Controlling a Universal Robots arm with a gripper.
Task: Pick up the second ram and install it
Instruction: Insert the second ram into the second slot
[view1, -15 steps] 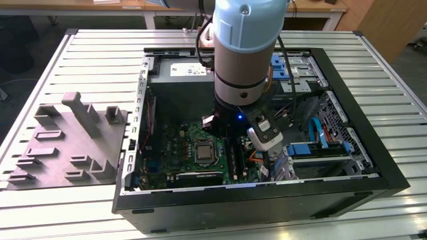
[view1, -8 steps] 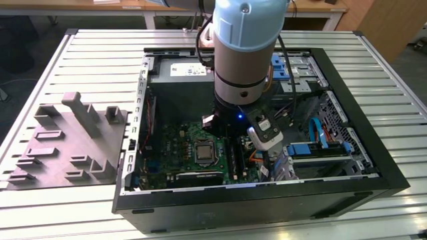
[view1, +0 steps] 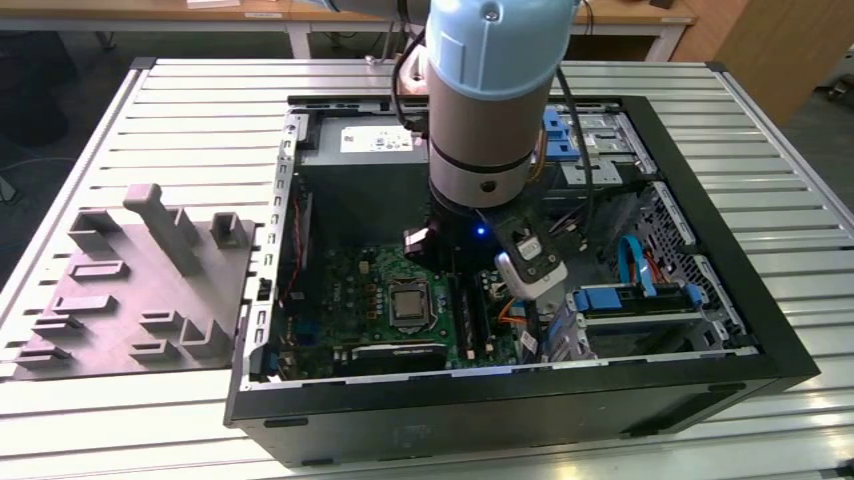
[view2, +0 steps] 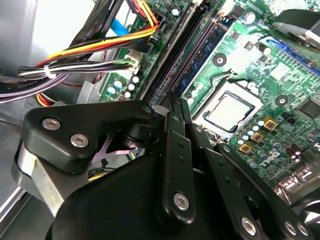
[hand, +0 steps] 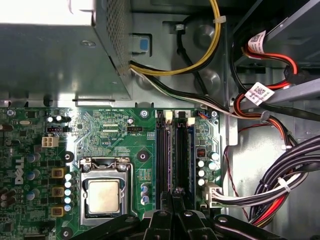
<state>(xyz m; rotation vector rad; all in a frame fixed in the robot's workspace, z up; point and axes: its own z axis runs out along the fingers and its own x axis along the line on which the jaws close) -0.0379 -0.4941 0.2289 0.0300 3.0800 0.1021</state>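
Black gripper (view2: 178, 101) jaws are pinched down to a sliver, tips right at the second ram (view2: 204, 52), which stands plugged into the green motherboard (view2: 235, 70) beside the CPU socket (view2: 227, 111). Can't tell if they're actually nipping it.

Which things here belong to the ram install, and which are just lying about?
Belonging to the job:
the second ram, upright on the motherboard
gripper, at the ram

Just lying about:
grey moulded tray, beside the computer case
cable bundles
power supply
processor
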